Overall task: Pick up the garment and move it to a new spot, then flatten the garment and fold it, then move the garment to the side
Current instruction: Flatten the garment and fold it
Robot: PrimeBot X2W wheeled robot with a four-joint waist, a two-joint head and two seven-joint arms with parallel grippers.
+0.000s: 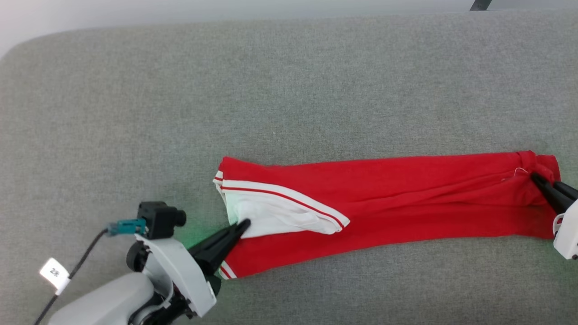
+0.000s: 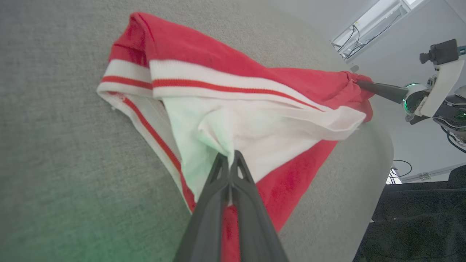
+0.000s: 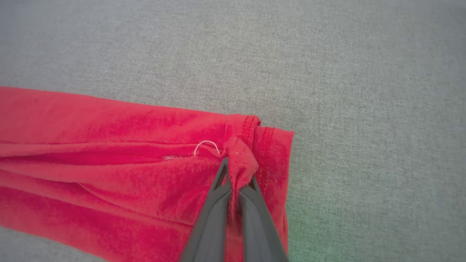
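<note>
The grey cloth-covered tabletop (image 1: 289, 81) carried everything in the scene. On it the garment (image 1: 406, 198) lay as one long, narrow red band. In the head view it went from just left of the middle to the right edge, a little below the middle of that view. It was folded along its length and had some soft wrinkles.

The left fingers (image 1: 226, 241) were closed tight together. They pinched the white sleeve (image 1: 280, 216) at the left end of the garment, and in the left wrist view the white cloth bunched up at their tips (image 2: 211, 203). The right fingers (image 1: 548, 192) were closed as well. They gripped a small gathered fold of red cloth at the hemmed right end, as the right wrist view showed (image 3: 213, 214).

A white and red striped trim (image 1: 289, 196) ran slanted along the upper border of the sleeve. A small white label (image 1: 55, 272) hung on the dark cable beside the left arm. A thin white thread (image 3: 206, 145) made a little loop on the red cloth, just beside the right fingertips.
</note>
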